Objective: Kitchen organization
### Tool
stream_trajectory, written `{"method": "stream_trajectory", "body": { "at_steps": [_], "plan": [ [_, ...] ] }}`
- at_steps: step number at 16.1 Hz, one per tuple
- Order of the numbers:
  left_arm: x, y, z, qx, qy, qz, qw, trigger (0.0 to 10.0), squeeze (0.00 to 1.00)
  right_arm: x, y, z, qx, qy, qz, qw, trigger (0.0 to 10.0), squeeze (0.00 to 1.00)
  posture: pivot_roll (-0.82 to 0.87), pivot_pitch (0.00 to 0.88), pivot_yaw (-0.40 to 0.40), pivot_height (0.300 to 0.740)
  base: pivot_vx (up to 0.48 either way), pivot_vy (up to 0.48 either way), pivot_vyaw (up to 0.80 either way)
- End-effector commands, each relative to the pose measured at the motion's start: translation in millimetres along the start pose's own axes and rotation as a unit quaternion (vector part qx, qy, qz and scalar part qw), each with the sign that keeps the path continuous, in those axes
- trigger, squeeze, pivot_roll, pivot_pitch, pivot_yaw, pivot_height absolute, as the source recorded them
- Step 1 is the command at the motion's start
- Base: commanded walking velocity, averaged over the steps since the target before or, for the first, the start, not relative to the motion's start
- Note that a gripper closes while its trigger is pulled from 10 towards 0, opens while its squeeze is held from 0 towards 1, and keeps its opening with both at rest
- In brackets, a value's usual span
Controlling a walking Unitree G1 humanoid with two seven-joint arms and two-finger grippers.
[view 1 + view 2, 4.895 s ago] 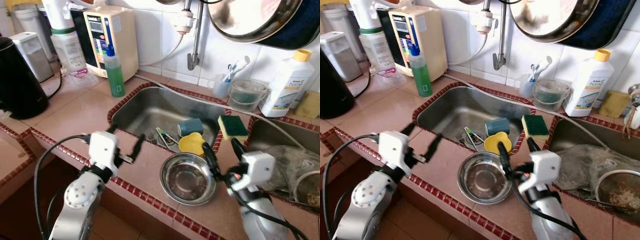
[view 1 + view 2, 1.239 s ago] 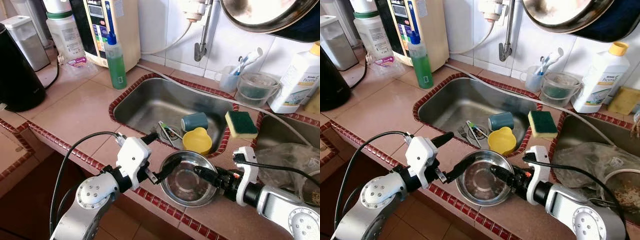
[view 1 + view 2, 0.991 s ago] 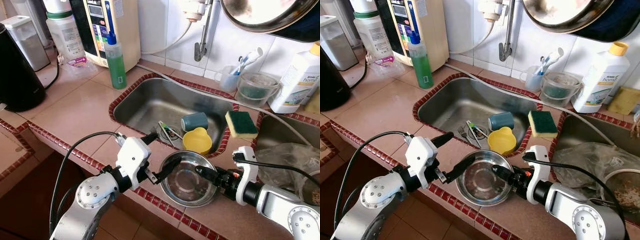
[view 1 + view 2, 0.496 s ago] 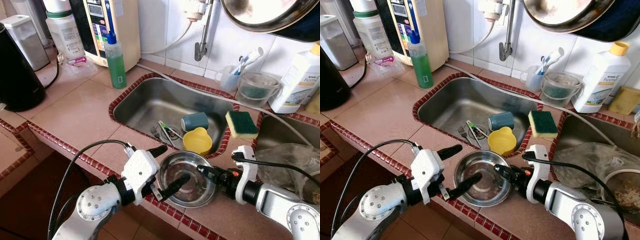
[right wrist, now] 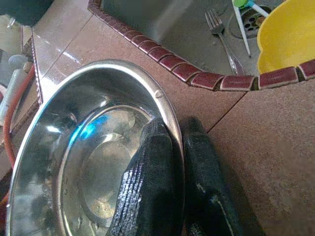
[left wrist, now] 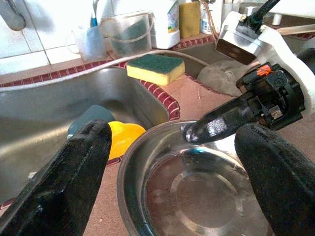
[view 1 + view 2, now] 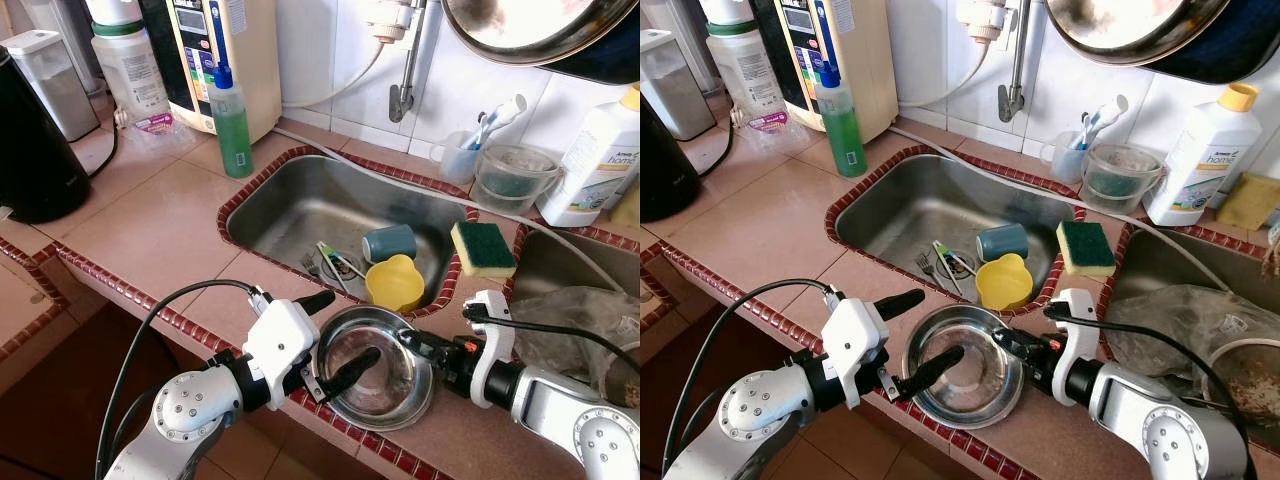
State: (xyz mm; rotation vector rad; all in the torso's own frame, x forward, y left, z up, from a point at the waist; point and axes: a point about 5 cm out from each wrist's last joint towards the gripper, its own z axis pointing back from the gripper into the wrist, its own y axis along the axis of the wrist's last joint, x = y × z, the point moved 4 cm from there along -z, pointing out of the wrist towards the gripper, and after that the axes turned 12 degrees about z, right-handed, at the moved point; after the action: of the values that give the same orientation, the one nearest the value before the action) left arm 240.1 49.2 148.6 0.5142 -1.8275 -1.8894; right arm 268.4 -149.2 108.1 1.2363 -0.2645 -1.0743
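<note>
Bowl: a steel bowl (image 7: 377, 365) sat on the tiled counter (image 7: 150, 225) at its front edge, just in front of the sink (image 7: 300, 205) and tipped a little toward the robot.
Right gripper: the right gripper (image 5: 170, 162) was pinched onto the bowl's far rim, one finger inside the wall and one outside, as the right wrist view made plain.
Left gripper: the left gripper (image 7: 335, 330) stood spread wide across the near-left rim; one finger (image 7: 352, 366) reached over the bowl's inside, the other (image 7: 316, 299) pointed past the rim outside. Whether the inner finger touched the metal could not be told.
Sink: in the basin lay a yellow cup (image 7: 394, 282) against the front wall, a teal cup (image 7: 389, 243) on its side just behind it, and a fork (image 7: 924, 268) with other cutlery near the drain.
Sponge: a green-and-yellow sponge (image 7: 482, 249) rested on the ledge at the sink's right end.
Back of counter: a green soap bottle (image 7: 231, 125) stood left of the sink, in front of a cream water filter (image 7: 225, 55); a black kettle (image 7: 35, 150) stood further left.
Right side: a small tub (image 7: 511, 178), a cup with toothbrushes (image 7: 461, 152) and a white detergent bottle (image 7: 596, 160) stood by the wall; a crumpled plastic bag (image 7: 575, 320) lay in the second basin.
Wall: a tap (image 7: 405, 55) hung above the sink, a large pan (image 7: 540, 30) to its right.
</note>
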Motion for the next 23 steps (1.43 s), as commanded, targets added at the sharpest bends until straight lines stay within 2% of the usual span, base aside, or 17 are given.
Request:
{"method": "stream_trajectory", "body": {
  "at_steps": [1, 7, 8, 9, 11, 15, 16, 17, 18, 20, 23],
  "plan": [
    [0.5, 0.7, 0.9, -0.003, -0.001, -0.004, 1.0, 10.0, 0.0, 1.8, -0.5, 1.0, -0.005, -0.006, 0.003, 1.0, 0.0, 0.0, -0.17, 0.078, -0.002, 0.74, 0.0, 0.0, 0.0],
    [0.5, 0.7, 0.9, -0.003, -0.001, -0.004, 1.0, 10.0, 0.0, 1.8, -0.5, 1.0, -0.005, -0.006, 0.003, 1.0, 0.0, 0.0, -0.17, 0.078, -0.002, 0.74, 0.0, 0.0, 0.0],
    [-40.6, 23.7, 1.4, 0.047, 0.083, 0.023, 0.995, 10.0, 0.0, 13.4, 25.2, -4.0, 0.071, -0.043, 0.017, 0.996, 0.0, 0.0, -0.17, 0.044, 0.005, 0.74, 0.0, 0.0, 0.0],
    [-62.6, 36.2, 2.9, 0.078, 0.132, 0.037, 0.987, 10.0, 0.0, 18.4, 40.0, -4.6, 0.114, -0.061, 0.028, 0.991, 0.0, 0.0, -0.17, 0.044, 0.005, 0.74, 0.0, 0.0, 0.0],
    [-82.7, 45.5, 3.3, 0.114, 0.185, 0.079, 0.973, 10.0, 0.0, 20.5, 54.2, -3.3, 0.15, -0.062, 0.018, 0.987, 0.0, 0.0, -0.17, 0.038, 0.006, 0.74, 0.0, 0.0, 0.0],
    [-95.4, 53.2, 1.7, 0.135, 0.207, 0.094, 0.964, 10.0, 0.0, 20.0, 71.0, -3.3, 0.201, -0.062, 0.022, 0.977, 0.0, 0.0, -0.18, 0.019, 0.01, 0.74, 0.0, 0.0, 0.0],
    [-96.5, 52.1, 0.7, 0.134, 0.208, 0.095, 0.964, 10.0, 0.0, 17.9, 78.6, -1.7, 0.228, -0.062, 0.029, 0.971, 3.6, 0.0, -0.18, 0.018, 0.012, 0.74, 0.0, 0.0, 0.0],
    [-97.1, 51.3, 0.2, 0.133, 0.209, 0.097, 0.964, 10.0, 0.0, 16.3, 84.7, 0.4, 0.25, -0.062, 0.032, 0.966, 9.3, 0.0, -0.18, 0.017, 0.011, 0.74, 0.0, 0.0, 0.0],
    [-98.2, 49.8, -0.5, 0.131, 0.212, 0.097, 0.964, 10.0, 0.0, 15.6, 92.3, 3.5, 0.277, -0.068, 0.038, 0.958, 10.0, 0.0, -0.18, 0.018, 0.013, 0.74, 0.0, 0.0, 0.0],
    [-101.8, 43.8, -2.0, 0.123, 0.218, 0.109, 0.962, 10.0, 0.0, 11.3, 110.3, 9.4, 0.333, -0.099, 0.082, 0.934, 10.0, 0.0, -0.18, 0.023, 0.018, 0.74, 0.0, 0.0, 0.0],
    [-105.6, 37.1, -3.2, 0.107, 0.227, 0.115, 0.961, 10.0, 0.0, 5.9, 117.4, 10.1, 0.358, -0.116, 0.112, 0.92, 10.0, 0.0, -0.18, 0.027, 0.02, 0.74, 0.0, 0.0, 0.0]
  ]
}}
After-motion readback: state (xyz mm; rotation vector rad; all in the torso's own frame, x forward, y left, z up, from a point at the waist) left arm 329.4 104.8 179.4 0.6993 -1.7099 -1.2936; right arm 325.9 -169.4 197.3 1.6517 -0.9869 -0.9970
